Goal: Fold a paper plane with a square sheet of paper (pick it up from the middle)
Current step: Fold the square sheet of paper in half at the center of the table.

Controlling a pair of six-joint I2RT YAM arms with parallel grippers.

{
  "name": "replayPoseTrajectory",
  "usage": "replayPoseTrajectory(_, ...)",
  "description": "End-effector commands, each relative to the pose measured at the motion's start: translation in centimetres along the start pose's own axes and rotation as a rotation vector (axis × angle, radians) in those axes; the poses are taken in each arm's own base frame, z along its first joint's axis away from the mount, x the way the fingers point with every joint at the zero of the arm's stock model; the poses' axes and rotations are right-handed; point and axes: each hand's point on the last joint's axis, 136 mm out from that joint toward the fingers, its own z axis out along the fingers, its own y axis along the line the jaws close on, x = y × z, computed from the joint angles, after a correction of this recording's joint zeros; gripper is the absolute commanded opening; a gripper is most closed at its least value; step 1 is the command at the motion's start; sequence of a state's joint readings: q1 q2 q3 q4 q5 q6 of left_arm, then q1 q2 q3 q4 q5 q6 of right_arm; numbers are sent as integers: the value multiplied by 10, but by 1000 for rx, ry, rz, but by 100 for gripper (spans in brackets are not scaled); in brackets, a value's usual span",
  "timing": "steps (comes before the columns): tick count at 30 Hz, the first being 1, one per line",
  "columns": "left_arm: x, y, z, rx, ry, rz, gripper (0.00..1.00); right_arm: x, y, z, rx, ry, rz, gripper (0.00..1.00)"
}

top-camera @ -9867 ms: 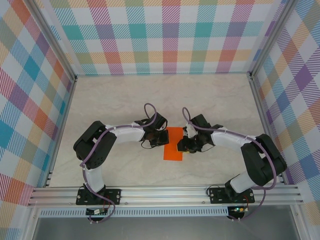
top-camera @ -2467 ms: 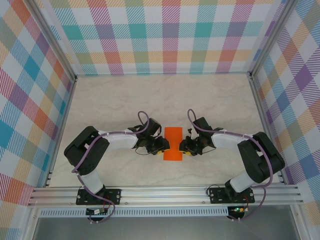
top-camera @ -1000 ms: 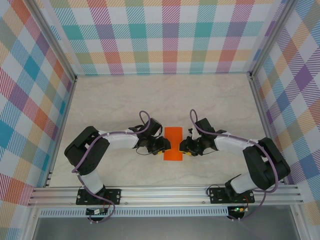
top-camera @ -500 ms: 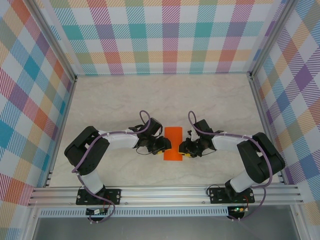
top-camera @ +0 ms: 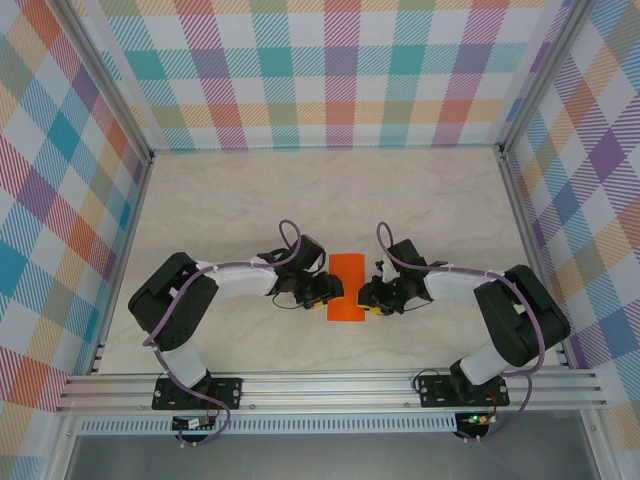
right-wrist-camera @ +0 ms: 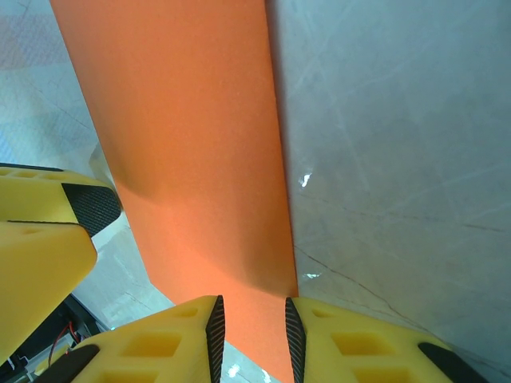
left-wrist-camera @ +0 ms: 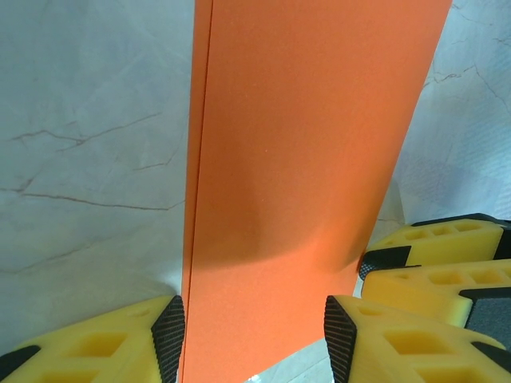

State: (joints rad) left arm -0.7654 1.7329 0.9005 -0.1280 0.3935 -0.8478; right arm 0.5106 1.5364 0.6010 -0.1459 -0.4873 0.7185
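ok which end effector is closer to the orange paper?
Right, barely. The right end effector has the paper at its right edge between its fingertips; the left end effector sits at the left edge, jaws wider apart.

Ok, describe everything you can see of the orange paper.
The orange paper is a thin, matte, bright sheet folded into a narrow two-layer strip, its layered edges showing along one long side. It lies on the marbled table, its length running near to far, between the left hand and right hand, whose open fingers flank its near end.
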Motion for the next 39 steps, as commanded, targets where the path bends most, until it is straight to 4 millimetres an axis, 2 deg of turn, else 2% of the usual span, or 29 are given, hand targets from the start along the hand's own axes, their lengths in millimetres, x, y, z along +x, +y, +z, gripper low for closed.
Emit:
replayPoseTrajectory(1,10,-9,5,1,37,30,52,11,-23,9,64,27,34,30)
replayPoseTrajectory(12,13,-14,12,10,54,40,51,10,-19,8,48,27,30,30)
replayPoseTrajectory(17,11,-17,8,13,40,45,51,10,-17,8,41,26,30,30)
replayPoseTrajectory(32,1,-44,-11,120,-39,52,51,9,-16,7,43,25,30,30)
replayPoseTrajectory(39,-6,-19,-22,-34,-102,47,51,9,-11,5,25,32,27,30)
